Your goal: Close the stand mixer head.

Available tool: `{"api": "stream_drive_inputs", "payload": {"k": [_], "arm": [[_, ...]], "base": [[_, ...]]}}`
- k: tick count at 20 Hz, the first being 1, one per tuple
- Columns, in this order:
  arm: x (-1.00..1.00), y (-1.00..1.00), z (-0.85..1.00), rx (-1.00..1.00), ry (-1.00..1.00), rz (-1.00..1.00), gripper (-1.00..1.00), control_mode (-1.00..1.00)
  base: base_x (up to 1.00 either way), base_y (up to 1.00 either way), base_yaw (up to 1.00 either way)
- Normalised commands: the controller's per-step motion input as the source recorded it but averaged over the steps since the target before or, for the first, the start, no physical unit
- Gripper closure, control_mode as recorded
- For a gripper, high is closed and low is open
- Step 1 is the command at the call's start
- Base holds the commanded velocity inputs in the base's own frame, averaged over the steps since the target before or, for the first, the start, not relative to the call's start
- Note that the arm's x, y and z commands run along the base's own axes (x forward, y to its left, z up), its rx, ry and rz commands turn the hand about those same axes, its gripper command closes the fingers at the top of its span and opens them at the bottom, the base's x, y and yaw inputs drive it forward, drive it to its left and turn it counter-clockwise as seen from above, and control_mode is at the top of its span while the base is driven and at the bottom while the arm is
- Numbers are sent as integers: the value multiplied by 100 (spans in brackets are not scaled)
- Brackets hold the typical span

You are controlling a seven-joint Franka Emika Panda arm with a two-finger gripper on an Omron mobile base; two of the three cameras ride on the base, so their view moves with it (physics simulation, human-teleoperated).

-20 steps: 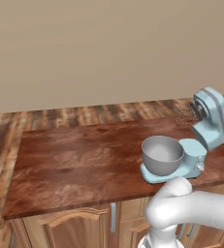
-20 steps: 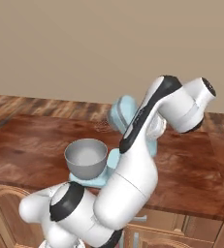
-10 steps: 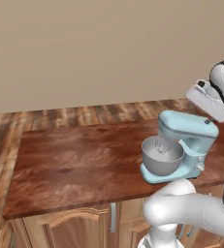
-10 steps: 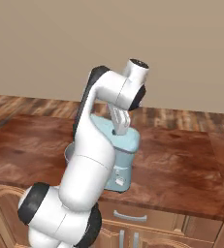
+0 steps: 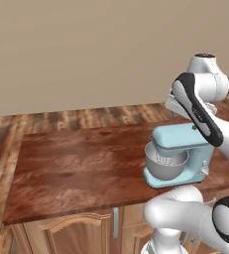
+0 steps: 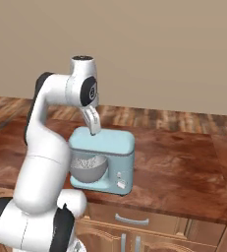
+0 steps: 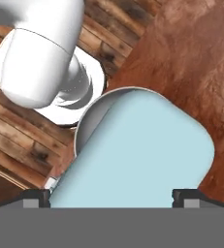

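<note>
The stand mixer head [image 5: 177,138] is pale blue and lies level over the grey metal bowl [image 5: 164,164], with the whisk down inside the bowl. From the right base view, the stand mixer head [image 6: 103,143] sits just under my gripper [image 6: 94,126], which points down at its top. In the hand view the stand mixer head [image 7: 137,155] lies right below the gripper [image 7: 111,196]. Its two dark fingertips [image 7: 36,196] stand far apart at either side, so the gripper is open with nothing gripped. The bowl rim [image 7: 88,117] peeks out beside the head.
The mixer stands near the front edge of a dark wooden counter [image 5: 76,163] with cabinets [image 5: 81,233] below. A plain beige wall [image 5: 86,49] runs behind. My own arm [image 5: 200,114] crosses in front of the mixer's right side.
The mixer head has swung from tilted up and back down to level over the bowl. My arm has come over the mixer, and the gripper now hangs just above the head.
</note>
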Motion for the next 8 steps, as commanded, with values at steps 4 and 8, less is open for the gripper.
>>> {"api": "stream_drive_inputs", "payload": {"k": [4,8], "arm": [[-6,0,0,0,0,0,-100,-100],[0,0,0,0,0,0,-100,-100]], "base": [[0,0,0],[0,0,0]]}}
